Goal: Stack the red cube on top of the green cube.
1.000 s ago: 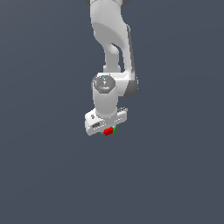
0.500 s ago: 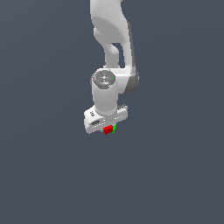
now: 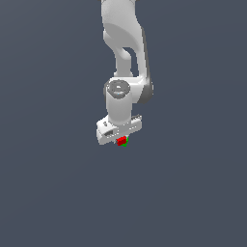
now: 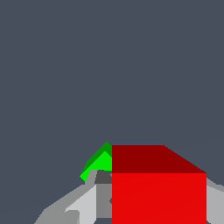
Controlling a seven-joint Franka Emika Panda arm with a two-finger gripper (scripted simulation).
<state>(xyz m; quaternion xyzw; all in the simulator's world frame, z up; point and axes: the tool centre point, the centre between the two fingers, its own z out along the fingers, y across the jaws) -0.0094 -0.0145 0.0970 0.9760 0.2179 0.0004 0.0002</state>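
Closest to the wrist camera, the red cube fills the space between the hand's grey fingers, one on each side of it, pressed against its faces: the hand is clenched on this cube and carries it. Just beyond the red cube, a corner of the green cube peeks out from behind its left edge, mostly hidden by the red one. Whether the two cubes touch cannot be told from either view.

In the exterior view, the white hand points straight down, with the red cube tucked directly under it and a sliver of the green cube showing right beside the red one, toward the exterior view's right. Past the hand, the white arm rises upward out of view over the plain dark grey bench.
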